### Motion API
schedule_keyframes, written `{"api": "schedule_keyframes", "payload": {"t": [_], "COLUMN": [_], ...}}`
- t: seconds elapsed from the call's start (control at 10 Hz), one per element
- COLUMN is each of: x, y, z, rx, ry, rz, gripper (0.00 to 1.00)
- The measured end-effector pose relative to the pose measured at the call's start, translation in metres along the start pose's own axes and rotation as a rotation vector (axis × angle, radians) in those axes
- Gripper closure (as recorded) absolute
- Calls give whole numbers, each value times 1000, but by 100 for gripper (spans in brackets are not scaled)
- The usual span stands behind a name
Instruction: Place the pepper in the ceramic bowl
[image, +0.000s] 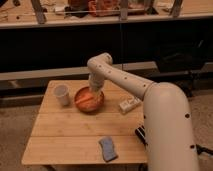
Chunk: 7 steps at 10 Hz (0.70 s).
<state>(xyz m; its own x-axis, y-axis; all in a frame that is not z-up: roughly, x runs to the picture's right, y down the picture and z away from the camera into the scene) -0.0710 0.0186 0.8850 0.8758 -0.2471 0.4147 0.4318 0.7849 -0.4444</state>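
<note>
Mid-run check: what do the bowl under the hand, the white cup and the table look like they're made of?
The hand hangs right over the ceramic bowl.

Ceramic bowl: looks like glazed pottery, with a brown rim and an orange inside.
White cup: plain matte white, could be paper or plastic; hard to say.
Table: pale wood in visible planks, smooth finish.
Blue-grey sponge: soft, foam-like look.

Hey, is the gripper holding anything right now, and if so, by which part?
It cannot be told. The gripper hangs right over the ceramic bowl, and the pepper looks to lie inside.
</note>
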Motion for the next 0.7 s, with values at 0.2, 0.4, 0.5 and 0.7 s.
{"api": "schedule_keyframes", "payload": {"t": [0.2,0.4,0.5,0.7], "x": [0,1,1,1], "y": [0,0,-1,-1], "z": [1,1,1,2], "rx": [-1,-2,-2,-3], "ry": [-1,-2,-2,-3], "rz": [1,1,1,1], "gripper": [69,67,67,67]}}
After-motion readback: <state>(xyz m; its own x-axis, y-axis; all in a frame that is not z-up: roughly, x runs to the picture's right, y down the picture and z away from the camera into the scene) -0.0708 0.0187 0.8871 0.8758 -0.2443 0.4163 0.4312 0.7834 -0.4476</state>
